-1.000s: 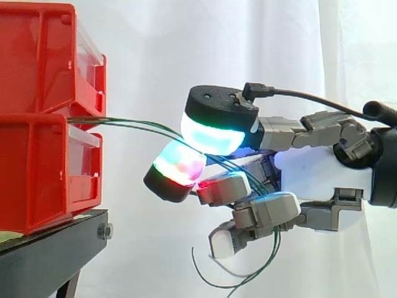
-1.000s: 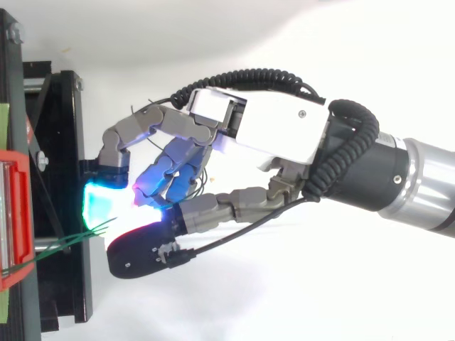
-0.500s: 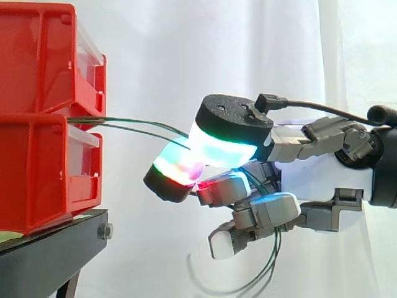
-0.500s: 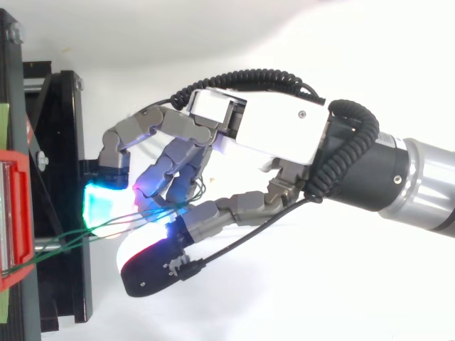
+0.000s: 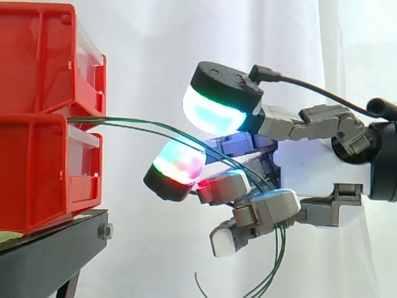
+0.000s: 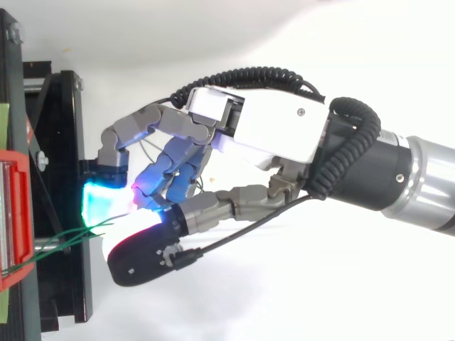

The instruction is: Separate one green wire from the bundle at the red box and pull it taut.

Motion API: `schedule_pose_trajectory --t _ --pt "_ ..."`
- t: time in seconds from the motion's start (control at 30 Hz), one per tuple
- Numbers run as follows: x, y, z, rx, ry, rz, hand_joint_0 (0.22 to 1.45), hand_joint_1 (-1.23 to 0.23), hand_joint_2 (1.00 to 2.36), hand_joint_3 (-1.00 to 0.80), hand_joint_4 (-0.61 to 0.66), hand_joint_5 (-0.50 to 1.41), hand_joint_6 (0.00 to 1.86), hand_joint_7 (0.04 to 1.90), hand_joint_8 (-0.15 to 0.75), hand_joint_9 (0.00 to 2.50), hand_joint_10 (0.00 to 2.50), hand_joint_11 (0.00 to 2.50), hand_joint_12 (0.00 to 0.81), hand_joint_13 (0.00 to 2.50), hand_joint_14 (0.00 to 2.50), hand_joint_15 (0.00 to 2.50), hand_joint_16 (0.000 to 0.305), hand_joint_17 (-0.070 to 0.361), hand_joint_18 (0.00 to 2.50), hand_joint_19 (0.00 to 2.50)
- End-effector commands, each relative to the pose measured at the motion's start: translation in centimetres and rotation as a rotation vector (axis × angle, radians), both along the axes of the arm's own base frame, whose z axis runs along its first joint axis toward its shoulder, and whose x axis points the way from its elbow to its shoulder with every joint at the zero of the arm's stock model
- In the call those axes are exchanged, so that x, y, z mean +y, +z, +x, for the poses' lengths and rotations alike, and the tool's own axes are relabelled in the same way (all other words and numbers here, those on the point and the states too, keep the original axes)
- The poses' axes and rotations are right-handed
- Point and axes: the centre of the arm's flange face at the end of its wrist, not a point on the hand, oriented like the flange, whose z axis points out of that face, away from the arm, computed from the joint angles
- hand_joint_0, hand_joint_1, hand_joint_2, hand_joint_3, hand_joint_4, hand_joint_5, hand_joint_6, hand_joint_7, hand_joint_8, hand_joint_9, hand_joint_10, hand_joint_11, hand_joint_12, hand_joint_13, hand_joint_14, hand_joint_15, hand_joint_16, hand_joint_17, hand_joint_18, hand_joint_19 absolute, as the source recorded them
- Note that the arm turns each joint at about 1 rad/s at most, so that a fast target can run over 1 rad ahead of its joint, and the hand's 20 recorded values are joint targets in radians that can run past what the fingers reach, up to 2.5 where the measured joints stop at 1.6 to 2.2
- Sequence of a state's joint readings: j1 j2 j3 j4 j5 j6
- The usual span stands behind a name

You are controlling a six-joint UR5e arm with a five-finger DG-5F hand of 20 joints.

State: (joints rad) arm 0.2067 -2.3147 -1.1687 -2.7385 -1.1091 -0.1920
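Several thin green wires (image 5: pixel 136 124) come out between the two stacked red boxes (image 5: pixel 37 167) and run right into my hand (image 5: pixel 316 174). They cross above a red-green glowing fingertip pad (image 5: pixel 177 167), thread between the curled lower fingers and the palm, then hang down with loose ends (image 5: pixel 276 267). The thumb pad (image 5: pixel 220 102), glowing cyan, is lifted clear above the wires, with a gap to the fingertip below. In the top view the wires (image 6: pixel 64 241) leave the red box (image 6: pixel 11 213) toward the hand (image 6: pixel 270 131).
The red boxes stand on a black stand (image 5: pixel 49 248) at the left, with its frame (image 6: pixel 60 177) just beyond the fingertips. A white curtain hangs behind. Free room lies right of and below the hand.
The thumb, pressed down on the wires half a second ago, has lifted off them. The wires' hanging ends have shifted slightly. The arm has hardly moved.
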Motion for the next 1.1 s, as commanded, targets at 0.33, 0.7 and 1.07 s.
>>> schedule_pose_trajectory --t 0.33,0.7,1.07 --pt "-0.6 1.9 0.0 0.049 -0.007 -0.013 0.68 -0.76 1.02 -0.27 0.15 -0.24 0.87 0.97 0.282 1.1 0.0 1.6 0.312 1.45 0.01 1.54 0.055 0.124 0.89 0.53" --pt "-0.8 3.2 -0.7 0.074 -0.008 -0.033 0.72 -0.83 1.01 -0.39 0.16 -0.23 0.89 0.95 0.284 1.11 0.0 1.65 0.326 1.44 0.01 1.53 0.054 0.122 0.89 0.5" --pt "-0.7 3.2 -0.7 0.075 -0.008 -0.036 0.65 -0.78 1.0 -0.5 0.18 -0.23 0.91 0.96 0.294 1.13 0.06 1.64 0.326 1.45 0.01 1.53 0.054 0.122 0.9 0.51"
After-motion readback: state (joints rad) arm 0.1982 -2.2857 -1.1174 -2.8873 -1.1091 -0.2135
